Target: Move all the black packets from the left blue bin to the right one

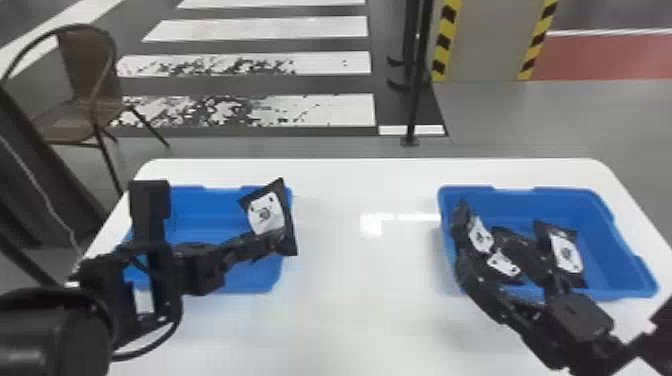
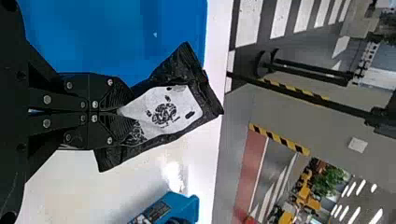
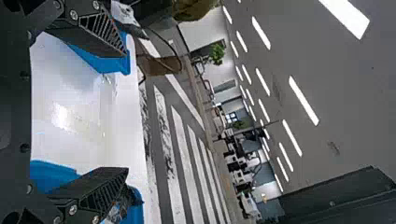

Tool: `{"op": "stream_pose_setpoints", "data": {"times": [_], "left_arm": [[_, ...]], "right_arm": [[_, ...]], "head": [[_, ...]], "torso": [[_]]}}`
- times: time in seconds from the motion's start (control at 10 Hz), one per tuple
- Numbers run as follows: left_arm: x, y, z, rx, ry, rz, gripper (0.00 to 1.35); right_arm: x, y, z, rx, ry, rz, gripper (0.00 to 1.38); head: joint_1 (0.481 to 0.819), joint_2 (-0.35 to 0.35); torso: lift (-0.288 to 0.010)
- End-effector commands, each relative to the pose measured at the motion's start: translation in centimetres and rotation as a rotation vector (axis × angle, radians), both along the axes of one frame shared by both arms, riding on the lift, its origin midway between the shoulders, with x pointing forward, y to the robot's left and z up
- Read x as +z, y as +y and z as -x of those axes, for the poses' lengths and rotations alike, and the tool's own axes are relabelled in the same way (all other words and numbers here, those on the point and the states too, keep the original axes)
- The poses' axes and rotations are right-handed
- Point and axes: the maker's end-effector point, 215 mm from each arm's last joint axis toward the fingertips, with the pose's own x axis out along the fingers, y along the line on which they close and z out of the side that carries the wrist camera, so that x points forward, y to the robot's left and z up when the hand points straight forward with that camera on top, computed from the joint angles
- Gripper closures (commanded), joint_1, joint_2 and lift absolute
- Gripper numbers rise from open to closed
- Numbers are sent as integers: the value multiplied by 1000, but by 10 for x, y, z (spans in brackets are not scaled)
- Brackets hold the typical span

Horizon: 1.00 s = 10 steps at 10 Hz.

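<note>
My left gripper [image 1: 274, 241] is shut on a black packet [image 1: 267, 212] with a white label, held up over the right edge of the left blue bin [image 1: 200, 200]. In the left wrist view, the left gripper [image 2: 125, 111] pinches that packet [image 2: 168, 109] by one end. My right gripper [image 1: 480, 251] stands above the right blue bin [image 1: 600, 225], fingers spread. Black packets [image 1: 566, 252] with white labels lie in that bin, partly covered by the right gripper. The right wrist view shows the right gripper [image 3: 127, 113] with a wide gap between its fingers.
The white table [image 1: 340, 280] stretches between the two bins. Behind it stand a brown chair [image 1: 82, 95] at the left and a black post [image 1: 415, 90] near the middle.
</note>
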Motion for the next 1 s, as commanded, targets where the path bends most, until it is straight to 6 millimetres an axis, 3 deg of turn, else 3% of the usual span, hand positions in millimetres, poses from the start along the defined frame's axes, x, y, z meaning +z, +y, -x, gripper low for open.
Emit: {"op": "stream_pose_setpoints", "data": {"times": [0.0,0.2,0.5,0.6,0.9], "left_arm": [[10,-25,2,-46,-45,-3,1153],[25,-69,1,-142,-100,-6,1153],[46,-172,28,-360,-130,82,1153],[48,-198,41,-420,-121,114,1151],[53,-225,57,-486,-114,144,1151]], "right_arm": [[17,23,-8,63,-7,-28,159],[27,56,-14,151,6,-86,156],[37,102,-21,274,11,-142,160],[39,101,-27,272,7,-142,159],[34,88,-46,226,5,-97,160]], "head": [[695,63],[695,57],[695,29],[695,0],[695,-81]], "torso": [[-140],[-140],[-140],[-140],[-140]]}}
